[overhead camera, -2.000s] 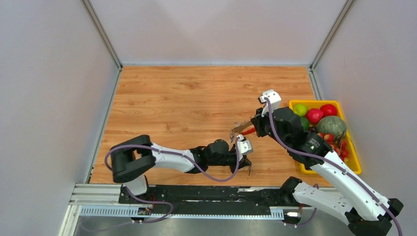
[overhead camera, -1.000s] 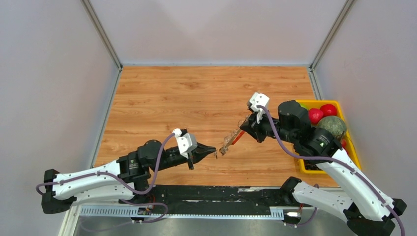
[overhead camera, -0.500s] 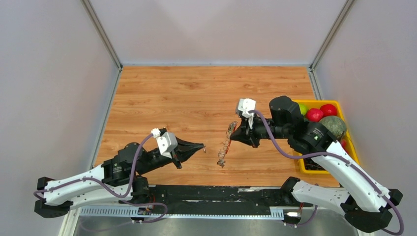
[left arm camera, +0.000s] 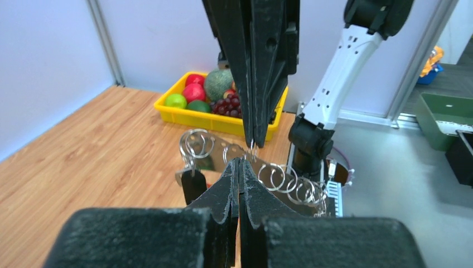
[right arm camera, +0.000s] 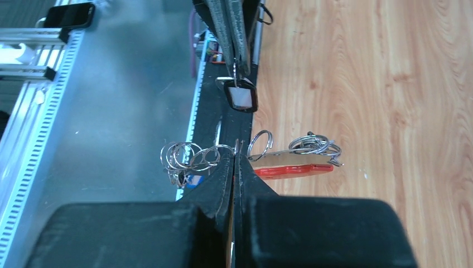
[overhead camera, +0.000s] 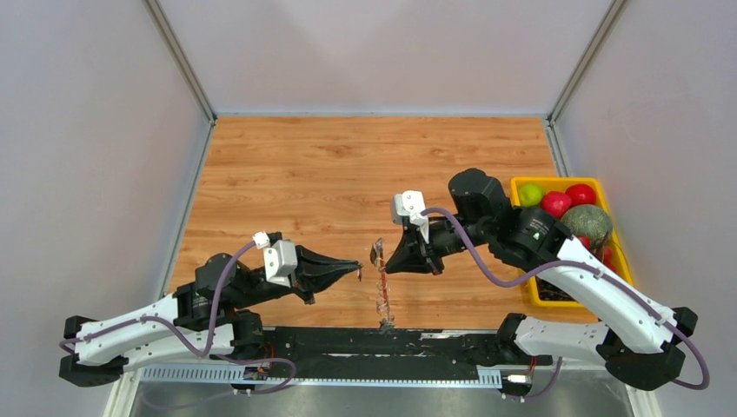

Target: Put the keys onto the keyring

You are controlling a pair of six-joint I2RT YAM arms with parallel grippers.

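Moved nearer table's (overhead camera: 287, 174) near edge: right gripper (overhead camera: 387, 261) with keyring (overhead camera: 381, 291). Left gripper (overhead camera: 358, 271) clamped shut on black-headed key (right arm camera: 241, 96), just left of keyring. Right gripper pinched shut on keyring's top, rest dangling at near edge.

Keyring (right arm camera: 284, 170): red loop, ring chain, dangling from right hand (right arm camera: 234, 151). Black-headed key (right arm camera: 241, 96), apparently, hangs from left hand (right arm camera: 236, 67).
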